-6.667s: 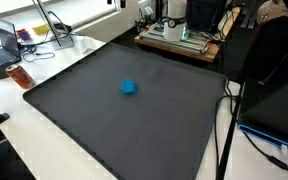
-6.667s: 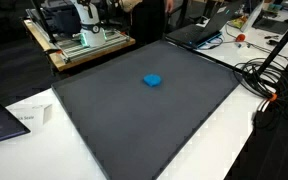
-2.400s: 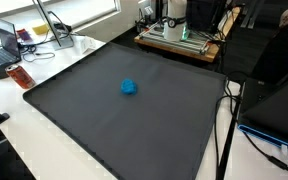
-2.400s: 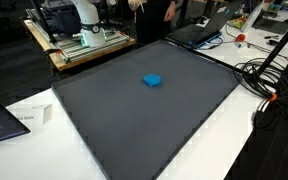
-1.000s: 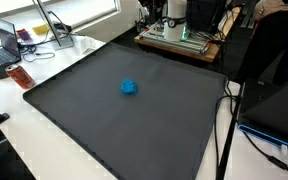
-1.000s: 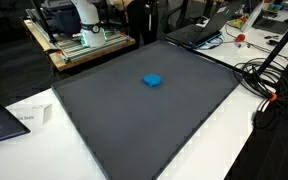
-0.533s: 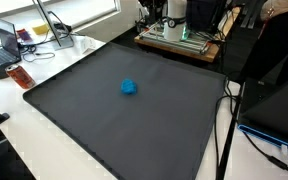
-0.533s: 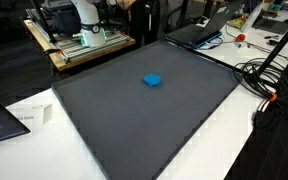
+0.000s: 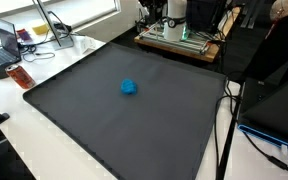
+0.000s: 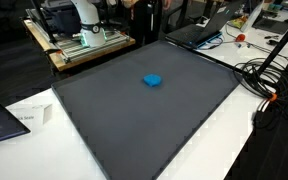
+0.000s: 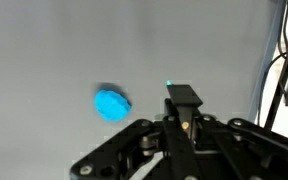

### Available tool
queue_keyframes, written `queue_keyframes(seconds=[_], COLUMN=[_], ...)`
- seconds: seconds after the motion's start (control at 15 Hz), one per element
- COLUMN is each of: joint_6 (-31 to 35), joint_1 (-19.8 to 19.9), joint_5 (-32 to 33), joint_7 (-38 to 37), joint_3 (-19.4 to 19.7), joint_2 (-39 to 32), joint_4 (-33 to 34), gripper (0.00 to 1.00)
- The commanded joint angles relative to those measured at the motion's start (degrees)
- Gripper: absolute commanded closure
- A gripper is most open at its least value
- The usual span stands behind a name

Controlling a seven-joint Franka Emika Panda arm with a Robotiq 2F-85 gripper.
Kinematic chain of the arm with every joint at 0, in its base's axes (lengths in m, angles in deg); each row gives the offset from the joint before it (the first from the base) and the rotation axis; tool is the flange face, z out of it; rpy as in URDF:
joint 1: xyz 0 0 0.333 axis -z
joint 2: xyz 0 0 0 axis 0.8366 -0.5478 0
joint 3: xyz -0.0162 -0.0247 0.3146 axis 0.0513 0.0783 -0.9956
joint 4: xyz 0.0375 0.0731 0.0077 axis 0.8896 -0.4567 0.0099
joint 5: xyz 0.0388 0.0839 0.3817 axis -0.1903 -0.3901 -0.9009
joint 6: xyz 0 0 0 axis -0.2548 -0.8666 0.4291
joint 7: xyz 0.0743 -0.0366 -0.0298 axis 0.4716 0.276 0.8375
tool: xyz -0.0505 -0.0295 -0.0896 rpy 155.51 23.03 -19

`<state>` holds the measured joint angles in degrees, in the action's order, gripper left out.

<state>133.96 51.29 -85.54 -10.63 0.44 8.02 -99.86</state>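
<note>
A small blue lump (image 9: pixel 129 87) lies near the middle of a large dark mat (image 9: pixel 94 125), seen in both exterior views, with the blue lump (image 10: pixel 153 80) on the dark mat (image 10: pixel 134 130). In the wrist view my gripper (image 11: pixel 183 97) comes up from the bottom edge, its black fingers closed on something thin, high above the mat. The blue lump (image 11: pixel 112 104) sits to the left of the fingertips, well below them. The arm's white base (image 10: pixel 84 15) stands at the mat's far side; the gripper itself shows partly at the top edge of the first exterior view.
A white table (image 9: pixel 24 140) carries the mat. A laptop (image 9: pixel 6 45) and small items (image 9: pixel 21 76) sit at one corner. Cables (image 10: pixel 264 75) run along an edge, and a laptop (image 10: pixel 199 30) lies there. A person (image 9: pixel 279 10) stands behind the table.
The blue lump and mat have not moved. The person behind the table shifts slightly, and my gripper has moved sideways and closed.
</note>
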Motion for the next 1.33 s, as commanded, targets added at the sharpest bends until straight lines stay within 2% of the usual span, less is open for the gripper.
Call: queue_keyframes(seconds=[0.0,0.2,0.47,0.93,1.27], joint_6=[-2.74,-3.65,-6.31,-17.47,-21.39], joint_1=[0.07,0.16,-0.79,-5.12,-8.55], joint_5=[1.95,4.96,12.23,17.34,20.14], joint_7=[-7.10,-14.36,-25.33,-34.87,-40.21], joint_3=[-1.84,-2.60,-1.90,0.59,3.34], joint_2=[-6.85,-12.49,-20.97,-34.92,-42.98], joint_4=[8.15,14.33,23.82,40.38,49.05], gripper=[0.97,0.97,0.97,0.97,0.97])
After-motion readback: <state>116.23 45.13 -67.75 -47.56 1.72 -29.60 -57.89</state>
